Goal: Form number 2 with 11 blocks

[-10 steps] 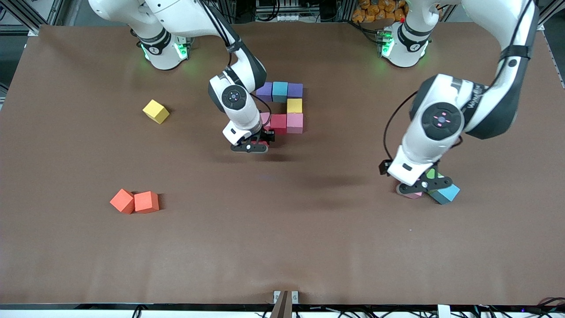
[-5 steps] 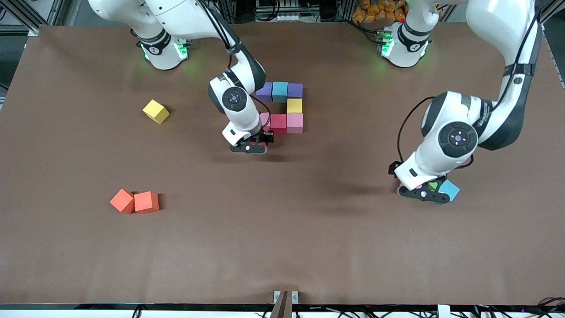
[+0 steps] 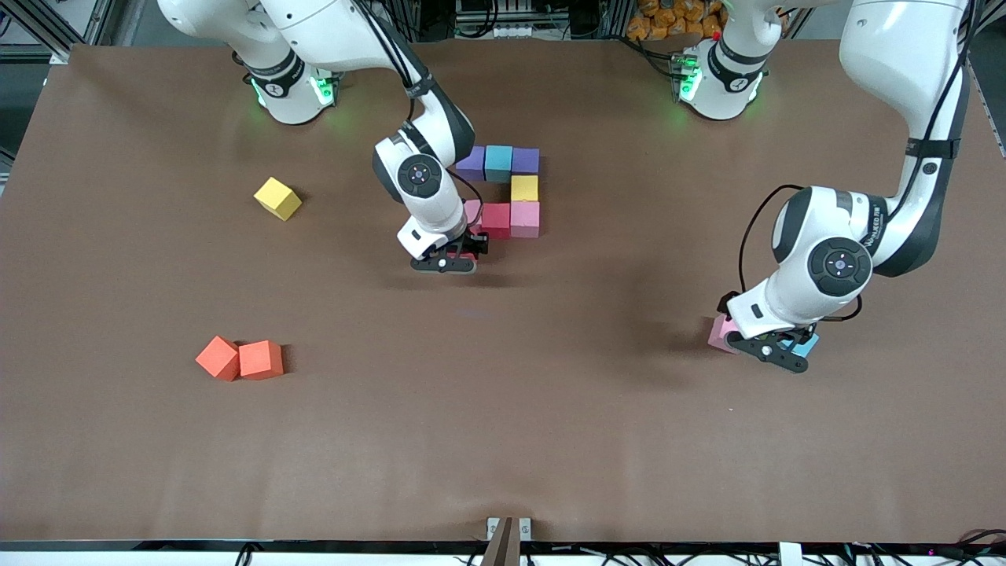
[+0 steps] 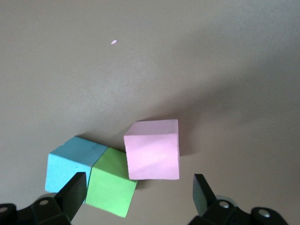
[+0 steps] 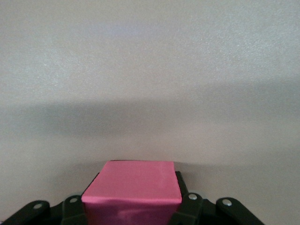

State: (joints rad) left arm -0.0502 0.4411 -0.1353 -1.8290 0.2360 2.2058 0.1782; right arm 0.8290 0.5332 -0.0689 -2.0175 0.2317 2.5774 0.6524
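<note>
Left wrist view alone shows the green block (image 4: pixel 110 182) below the wide-open left end effector (image 4: pixel 136 194).

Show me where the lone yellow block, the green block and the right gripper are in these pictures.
lone yellow block (image 3: pixel 277 197): front view, on its top face.
green block (image 4: pixel 112 183): left wrist view, middle of its top face.
right gripper (image 3: pixel 458 255): front view, midway between its fingertips, shut on a crimson block.
</note>
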